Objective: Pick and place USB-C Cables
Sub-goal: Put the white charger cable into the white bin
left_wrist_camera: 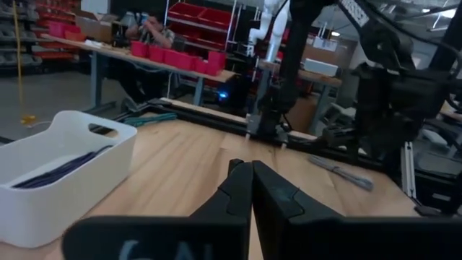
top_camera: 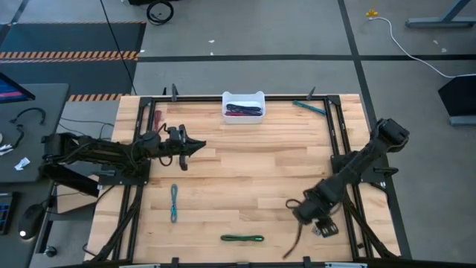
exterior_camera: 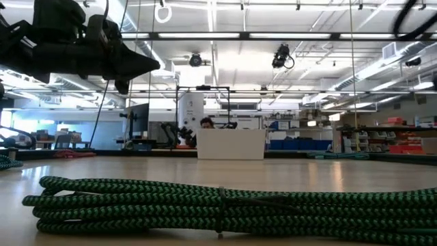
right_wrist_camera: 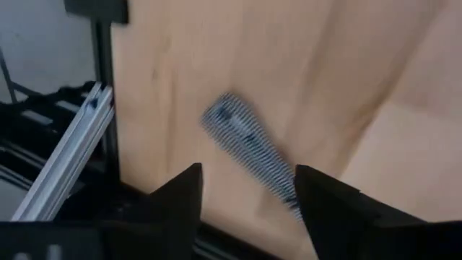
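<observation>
High view: wooden desk inside a black frame. Left end effector is raised over the left half of the desk, pointing toward the middle, fingers clenched on nothing. Right end effector is low at the near right corner, just above a grey cable. White bin at the far edge, middle, holds dark cables. Loose cables: a teal one left of centre, a green one near the front edge, another teal one at the far right by the frame, a red one at the far left.

Low view: only this view shows the green cable close up, a folded braided bundle lying flat across the foreground. The left end effector hangs well clear of the desk, tips together. The white bin stands far behind. Right end effector not seen here.

Left wrist view: clenched fingers meet with no gap, nothing between them. The bin shows purple cables inside. A person sits at a bench in the room behind.

Right wrist view: fingers released and spread wide, the grey braided cable lying on the desk between them, not gripped. Only here is its striped weave visible.
</observation>
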Robot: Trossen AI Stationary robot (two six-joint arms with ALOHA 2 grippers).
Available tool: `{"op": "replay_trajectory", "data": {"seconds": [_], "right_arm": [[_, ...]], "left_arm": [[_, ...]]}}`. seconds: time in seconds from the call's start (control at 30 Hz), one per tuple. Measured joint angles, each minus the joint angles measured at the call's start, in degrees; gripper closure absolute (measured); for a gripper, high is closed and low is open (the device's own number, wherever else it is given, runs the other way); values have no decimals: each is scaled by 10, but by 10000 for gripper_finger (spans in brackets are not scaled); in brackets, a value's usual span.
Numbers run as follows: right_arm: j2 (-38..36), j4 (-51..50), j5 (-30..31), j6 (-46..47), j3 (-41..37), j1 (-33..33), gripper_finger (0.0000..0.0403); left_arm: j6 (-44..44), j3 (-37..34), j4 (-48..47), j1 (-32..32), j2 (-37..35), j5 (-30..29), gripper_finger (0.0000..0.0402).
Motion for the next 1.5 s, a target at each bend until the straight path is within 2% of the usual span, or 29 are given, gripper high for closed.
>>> {"op": "replay_trajectory", "data": {"seconds": [0.07, 0.17, 0.27, 0.37, 0.57, 0.77, 0.93, 1.2, 1.27, 1.33, 1.4, 1.5], "right_arm": [[0, 2, 15, 21, 0, 29, 150], [1, 3, 77, 26, 0, 77, 123], [1, 12, 151, 25, -10, 120, 116], [1, 16, 195, 41, -31, 156, 122], [1, 52, 221, 46, -77, 204, 135], [-1, 123, 243, 35, -136, 217, 149], [-5, 160, 248, 4, -167, 218, 196], [-3, 169, 247, -10, -163, 208, 364], [-2, 166, 255, 5, -159, 191, 377], [-1, 167, 295, 31, -156, 166, 378], [-5, 176, 366, 48, -157, 132, 378], [-10, 197, 466, 26, -164, 74, 382]], "left_arm": [[0, 0, 4, 0, 0, -1, 383], [0, 0, 4, 0, 0, -1, 382], [0, 0, 4, 0, 0, -1, 388], [0, 0, 4, 0, 0, -1, 391], [-1, 0, 5, 0, 0, -1, 383], [-1, 0, 5, 0, 0, -4, 388], [-3, 0, 5, 0, 0, -5, 390], [-4, 0, 8, 0, 0, -5, 385], [-4, 0, 8, 0, 0, -5, 388], [-3, 0, 8, 0, 0, -5, 389], [1, 0, 8, -4, 0, -5, 387], [22, 2, 10, -17, 0, -5, 380]]}}
